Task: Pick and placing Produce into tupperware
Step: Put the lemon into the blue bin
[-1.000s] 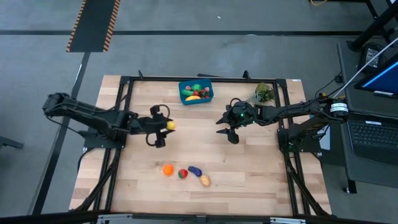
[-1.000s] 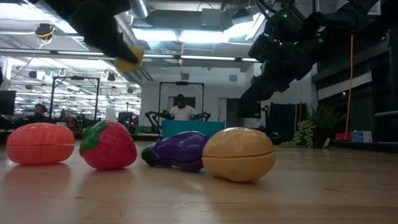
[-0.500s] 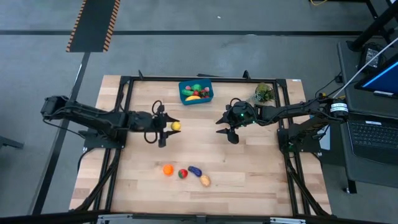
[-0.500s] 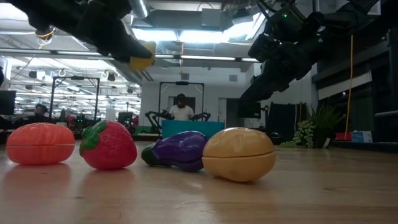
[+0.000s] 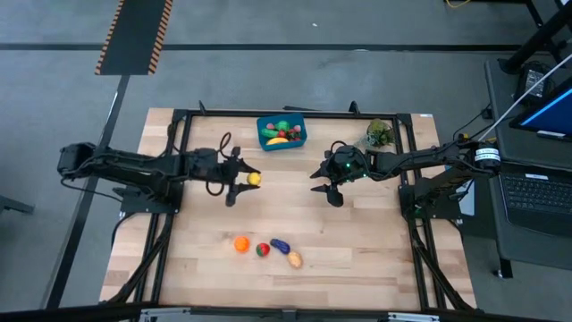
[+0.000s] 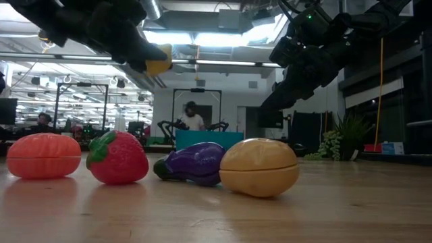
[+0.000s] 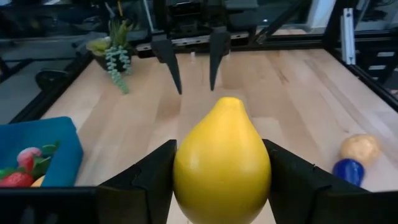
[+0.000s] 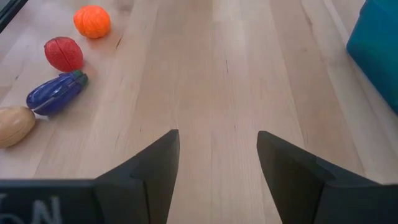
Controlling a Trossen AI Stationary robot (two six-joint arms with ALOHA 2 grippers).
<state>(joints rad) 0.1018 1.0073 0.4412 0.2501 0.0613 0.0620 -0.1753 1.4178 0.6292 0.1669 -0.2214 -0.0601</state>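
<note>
Pale wooden bench (image 5: 357, 241) under overhead lights: the left gripper (image 5: 243, 179), left of centre in the high view, holds a yellow plastic lemon (image 5: 254, 179) clamped between its jaws above the boards. Right of centre, the right gripper (image 5: 324, 185) hangs with jaws parted and empty. A small blue rectangular plastic tupperware (image 5: 281, 131), already holding produce, sits at upper centre.

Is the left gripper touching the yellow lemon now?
Touching. In the left wrist view the lemon sits clamped between the left gripper's two dark fingers, pressed against both. The high view shows it at the gripper's tip, above the table.
</note>
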